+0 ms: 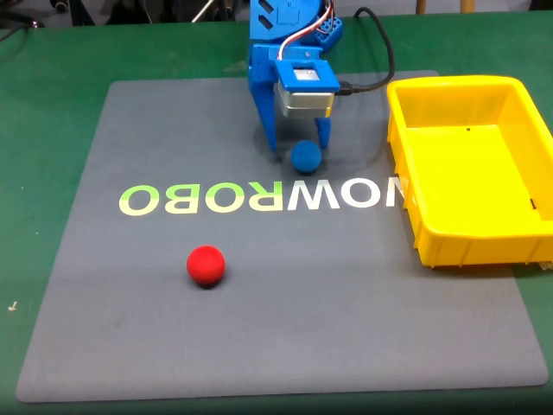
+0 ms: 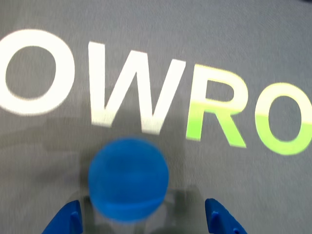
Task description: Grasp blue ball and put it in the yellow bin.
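The blue ball (image 1: 306, 156) rests on the grey mat just above the printed letters, left of the yellow bin (image 1: 467, 244). My blue gripper (image 1: 300, 150) points down over the ball, open, with one finger on each side of it. In the wrist view the blue ball (image 2: 128, 179) sits low in the frame between the two blue fingertips (image 2: 64, 220), nearer the left one and touching neither. The gripper (image 2: 144, 223) holds nothing. The bin stands empty at the mat's right edge.
A red ball (image 1: 206, 264) lies on the mat toward the front left. White and green lettering (image 1: 259, 198) runs across the grey mat (image 1: 285, 337). A black cable (image 1: 380, 52) loops behind the arm, near the bin's back corner. Green table surface surrounds the mat.
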`<action>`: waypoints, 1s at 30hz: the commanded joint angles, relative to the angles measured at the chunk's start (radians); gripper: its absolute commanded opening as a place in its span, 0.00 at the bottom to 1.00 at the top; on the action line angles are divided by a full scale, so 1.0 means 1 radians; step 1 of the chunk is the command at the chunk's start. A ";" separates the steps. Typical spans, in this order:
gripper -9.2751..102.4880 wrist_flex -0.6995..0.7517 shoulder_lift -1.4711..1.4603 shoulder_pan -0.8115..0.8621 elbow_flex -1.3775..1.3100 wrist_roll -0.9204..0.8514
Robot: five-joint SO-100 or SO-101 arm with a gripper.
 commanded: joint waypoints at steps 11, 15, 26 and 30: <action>0.19 -0.020 -0.129 -0.046 -0.170 0.031; 0.08 -0.006 -0.143 -0.058 -0.172 0.041; 0.08 0.003 -0.034 -0.072 -0.176 0.025; 0.08 0.006 0.071 -0.097 -0.236 0.018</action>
